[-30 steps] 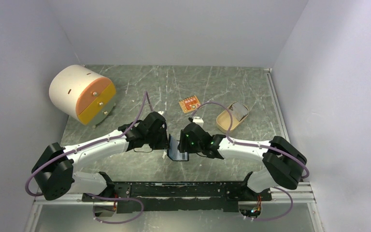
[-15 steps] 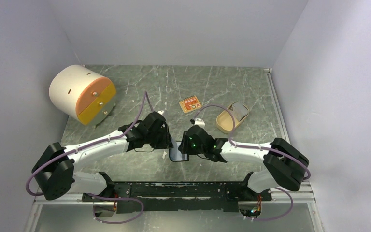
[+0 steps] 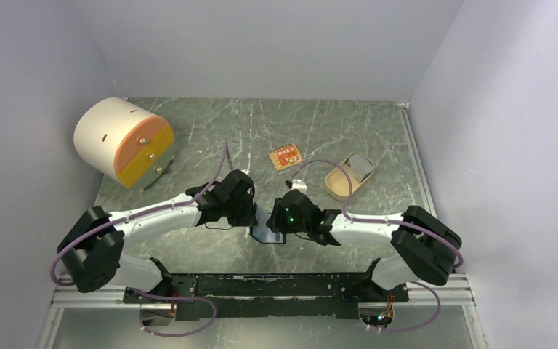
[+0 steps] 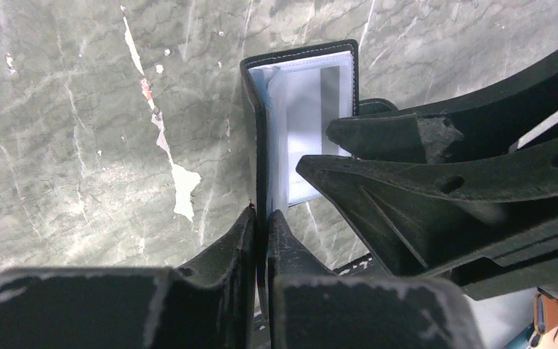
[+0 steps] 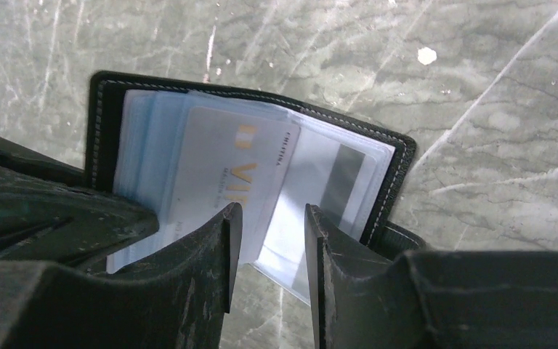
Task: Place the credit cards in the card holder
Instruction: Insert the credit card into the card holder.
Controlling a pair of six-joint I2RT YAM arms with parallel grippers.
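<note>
Pinching: left gripper (image 4: 261,227) clamped on the cover edge of the small black folding wallet (image 4: 301,109), held open mid-way on the grey marbled table (image 5: 479,73) | right gripper (image 5: 271,218) jaws parted, gripping nothing, straddling a pale grey card (image 5: 225,167) that looks only part-seated in the clear sleeves | risk: thin cover slips, wallet flops shut, card slides out.

Open card holder (image 5: 334,182) on counter (image 5: 479,87), pale card (image 5: 229,174) in clear pocket; right gripper (image 5: 272,211) jaws apart at card's lower edge.
</note>
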